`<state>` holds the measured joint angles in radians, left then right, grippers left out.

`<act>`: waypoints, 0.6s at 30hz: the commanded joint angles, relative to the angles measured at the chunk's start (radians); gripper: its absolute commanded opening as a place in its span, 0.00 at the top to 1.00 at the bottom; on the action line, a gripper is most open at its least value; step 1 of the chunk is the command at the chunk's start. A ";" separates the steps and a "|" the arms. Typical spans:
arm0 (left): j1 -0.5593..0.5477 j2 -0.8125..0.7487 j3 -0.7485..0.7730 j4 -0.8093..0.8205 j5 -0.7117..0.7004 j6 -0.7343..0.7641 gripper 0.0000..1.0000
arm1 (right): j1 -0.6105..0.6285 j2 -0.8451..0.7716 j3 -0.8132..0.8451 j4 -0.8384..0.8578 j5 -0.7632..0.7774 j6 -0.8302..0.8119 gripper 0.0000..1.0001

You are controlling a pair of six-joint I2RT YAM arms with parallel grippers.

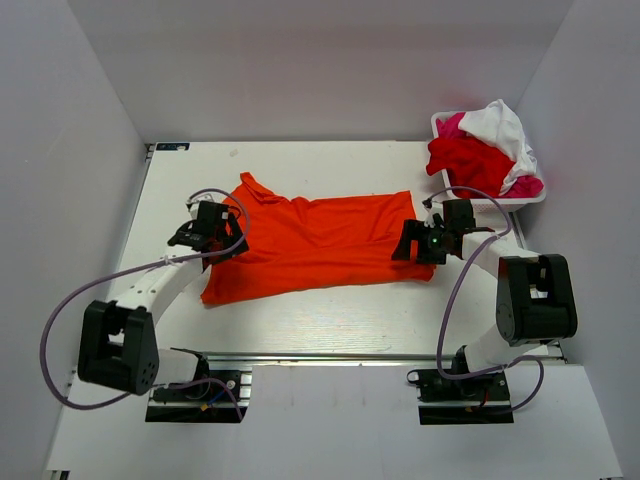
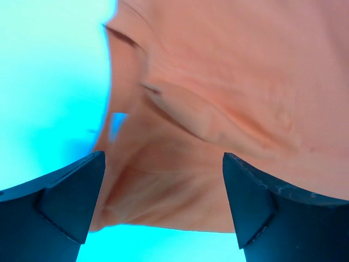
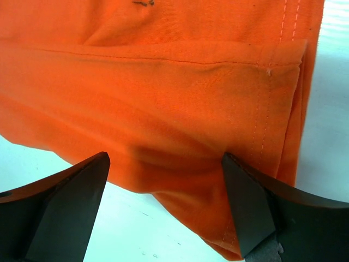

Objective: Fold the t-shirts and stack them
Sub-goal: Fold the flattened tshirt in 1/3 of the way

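The orange t-shirt (image 1: 320, 245) lies spread across the middle of the table (image 1: 330, 320). The left gripper (image 2: 163, 161) hovers at its left end and the right gripper (image 3: 163, 161) over its hem corner. Both have jaws spread wide, gripping nothing, seemingly just above the cloth. Red, pink and white t-shirts (image 1: 470, 160) are heaped in a basket (image 1: 495, 203) at the far right.

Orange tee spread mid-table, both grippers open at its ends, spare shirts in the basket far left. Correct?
Not far left: top external shows the basket at far right, spare shirts in it. Orange tee spread mid-table, left gripper and right gripper open at its ends.
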<state>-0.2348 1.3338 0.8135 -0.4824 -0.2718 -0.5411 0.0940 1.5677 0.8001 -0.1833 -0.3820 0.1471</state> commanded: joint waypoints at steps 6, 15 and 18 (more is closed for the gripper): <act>0.006 -0.059 -0.004 -0.102 -0.112 -0.062 0.09 | -0.005 -0.020 -0.015 -0.030 0.090 0.014 0.10; 0.006 -0.005 -0.040 -0.265 -0.073 -0.161 0.22 | -0.013 -0.023 -0.007 -0.074 0.202 0.045 0.10; -0.006 -0.088 -0.092 -0.277 -0.018 -0.171 0.19 | -0.014 -0.012 0.001 -0.084 0.227 0.063 0.10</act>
<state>-0.2317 1.3300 0.7574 -0.7055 -0.3424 -0.6785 0.0917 1.5562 0.8013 -0.1883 -0.2485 0.1890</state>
